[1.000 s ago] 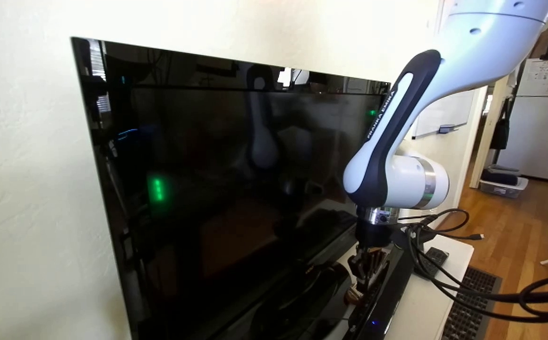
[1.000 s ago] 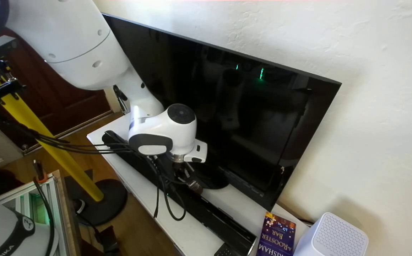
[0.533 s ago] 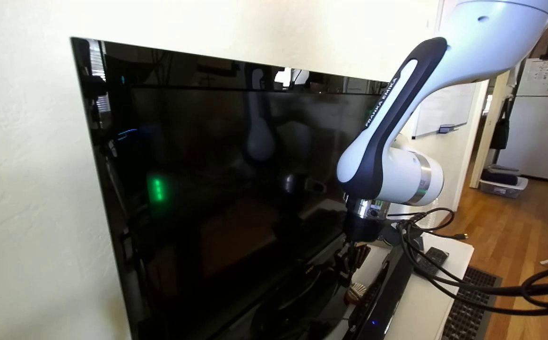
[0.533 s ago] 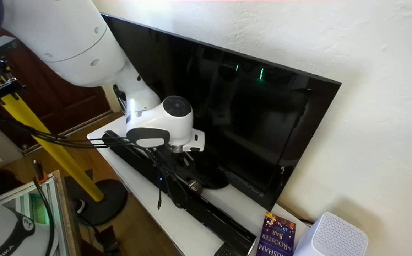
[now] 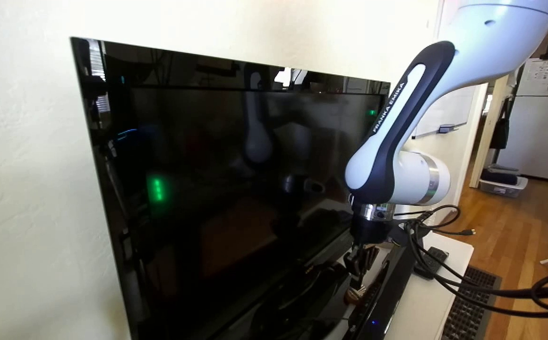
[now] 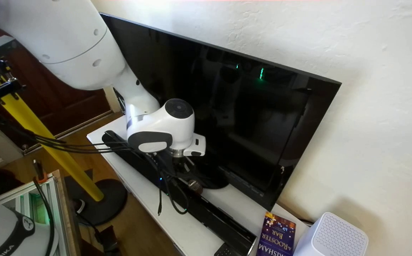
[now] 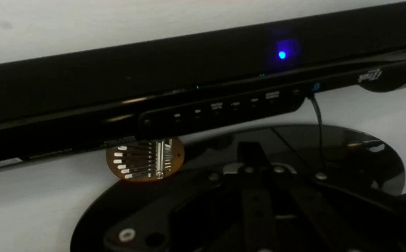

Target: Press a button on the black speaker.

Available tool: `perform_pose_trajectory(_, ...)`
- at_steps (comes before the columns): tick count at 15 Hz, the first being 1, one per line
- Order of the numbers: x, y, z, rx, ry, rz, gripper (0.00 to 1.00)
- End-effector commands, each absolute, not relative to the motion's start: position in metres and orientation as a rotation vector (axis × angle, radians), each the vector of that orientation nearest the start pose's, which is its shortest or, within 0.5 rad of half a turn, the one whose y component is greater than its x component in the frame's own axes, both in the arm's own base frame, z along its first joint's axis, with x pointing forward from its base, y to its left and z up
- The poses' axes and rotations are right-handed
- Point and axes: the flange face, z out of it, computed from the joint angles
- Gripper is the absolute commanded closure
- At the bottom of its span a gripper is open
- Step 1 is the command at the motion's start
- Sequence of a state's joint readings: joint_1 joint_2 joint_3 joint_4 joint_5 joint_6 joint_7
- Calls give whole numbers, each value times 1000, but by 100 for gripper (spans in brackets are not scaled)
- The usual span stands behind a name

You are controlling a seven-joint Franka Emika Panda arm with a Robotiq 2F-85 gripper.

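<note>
During presumed alignment, the gripper (image 7: 253,154), pressed together near the speaker (image 7: 196,71), was to be guided onto a button (image 7: 217,112).

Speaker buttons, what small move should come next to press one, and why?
Probably ease the shut end effector across toward the buttons on the speaker before pressing down. In the wrist view it shows against the TV stand, short of the buttons, so lowering straight from there may miss.
</note>
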State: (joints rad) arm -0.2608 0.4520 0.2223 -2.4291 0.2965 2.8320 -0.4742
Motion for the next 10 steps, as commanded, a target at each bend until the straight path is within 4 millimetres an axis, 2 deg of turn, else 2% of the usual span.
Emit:
perform_pose_trajectory(1,466,-24,126,-2974,-191,91,100)
perform_pose_trajectory(10,464,-21,122,-2967,-197,145,100)
